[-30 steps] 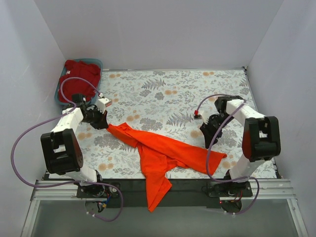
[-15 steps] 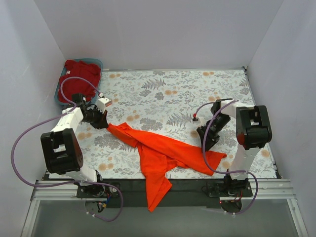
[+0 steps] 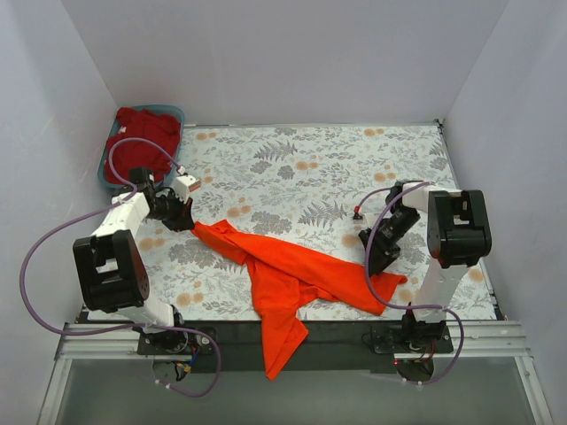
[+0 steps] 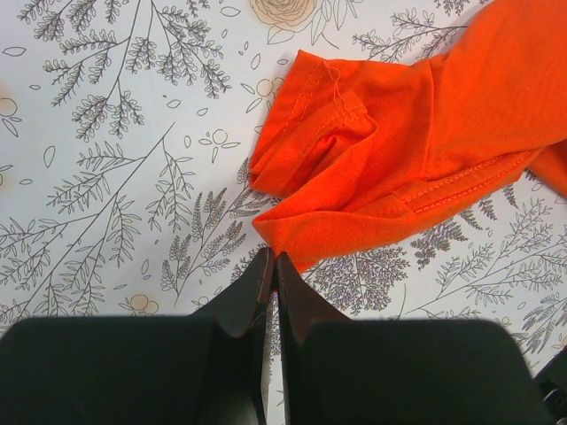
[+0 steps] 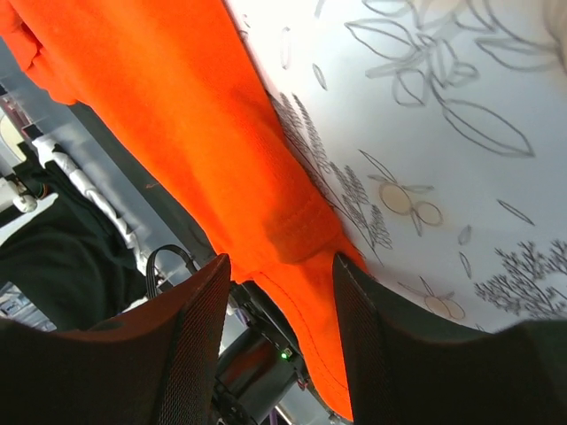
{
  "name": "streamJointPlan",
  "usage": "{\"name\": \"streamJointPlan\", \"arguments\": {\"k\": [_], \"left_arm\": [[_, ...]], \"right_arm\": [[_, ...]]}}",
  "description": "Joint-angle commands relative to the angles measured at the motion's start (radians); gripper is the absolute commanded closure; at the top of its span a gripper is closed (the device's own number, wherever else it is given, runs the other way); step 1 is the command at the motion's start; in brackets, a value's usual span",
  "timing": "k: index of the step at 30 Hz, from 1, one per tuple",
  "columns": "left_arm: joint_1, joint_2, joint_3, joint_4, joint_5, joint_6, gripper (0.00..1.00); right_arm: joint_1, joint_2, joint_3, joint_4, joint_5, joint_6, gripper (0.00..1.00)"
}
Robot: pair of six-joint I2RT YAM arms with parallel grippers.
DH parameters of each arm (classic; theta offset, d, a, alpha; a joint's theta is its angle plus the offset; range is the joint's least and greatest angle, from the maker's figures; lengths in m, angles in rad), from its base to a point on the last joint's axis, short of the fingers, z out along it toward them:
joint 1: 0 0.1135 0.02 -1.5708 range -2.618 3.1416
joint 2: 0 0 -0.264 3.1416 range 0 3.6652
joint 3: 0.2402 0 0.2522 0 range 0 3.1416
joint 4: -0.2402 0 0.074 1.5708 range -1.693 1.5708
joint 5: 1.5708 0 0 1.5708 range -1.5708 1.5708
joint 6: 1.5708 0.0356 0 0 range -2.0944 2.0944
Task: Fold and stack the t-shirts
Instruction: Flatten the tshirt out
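Cloth of the bright orange-red t-shirt (image 3: pixel 292 270) runs diagonally: left jaws together at its far-left corner, right jaws apart, straddling its near-right hem, seemingly ready to clamp there.

A white-walled booth around a flower-printed desk.

The desk (image 3: pixel 354 159) has a pale top printed with grey leaves, sprigs and small peach blossoms. Plain white walls close it in on three sides: a back wall (image 3: pixel 283 62), a left wall (image 3: pixel 44 133) and a right wall (image 3: pixel 523 133). A blue bin (image 3: pixel 181 117) sits at the desk's far left corner, by the left wall. Along the near edge runs a black strip (image 3: pixel 345 332), then a silver metal rail (image 3: pixel 337 356), and below that a dull grey surface (image 3: pixel 310 398). The light is soft and even, and the shadows are faint.
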Motion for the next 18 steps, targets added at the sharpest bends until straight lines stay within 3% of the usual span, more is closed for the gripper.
{"name": "streamJointPlan", "arguments": {"k": [1, 10, 13, 14, 15, 18], "left_arm": [[0.0, -0.005, 0.003, 0.025, 0.028, 0.009, 1.0], [-0.001, 0.001, 0.011, 0.02, 0.025, 0.009, 1.0], [-0.001, -0.001, 0.009, 0.029, 0.023, -0.004, 1.0], [0.0, -0.001, 0.012, 0.037, 0.023, -0.016, 1.0], [0.0, 0.002, 0.019, 0.04, 0.023, -0.024, 1.0], [0.0, 0.015, 0.066, 0.02, 0.049, -0.046, 1.0]], "right_arm": [[0.037, -0.012, 0.018, -0.007, -0.052, -0.003, 0.44], [0.088, 0.005, 0.066, -0.011, -0.104, -0.003, 0.48], [0.085, -0.011, 0.085, -0.009, -0.108, 0.002, 0.66], [0.082, -0.032, 0.098, -0.009, -0.116, 0.0, 0.86], [0.072, -0.044, 0.133, -0.007, -0.115, 0.003, 0.98], [0.036, -0.112, 0.219, -0.026, -0.118, -0.014, 0.99]]}}
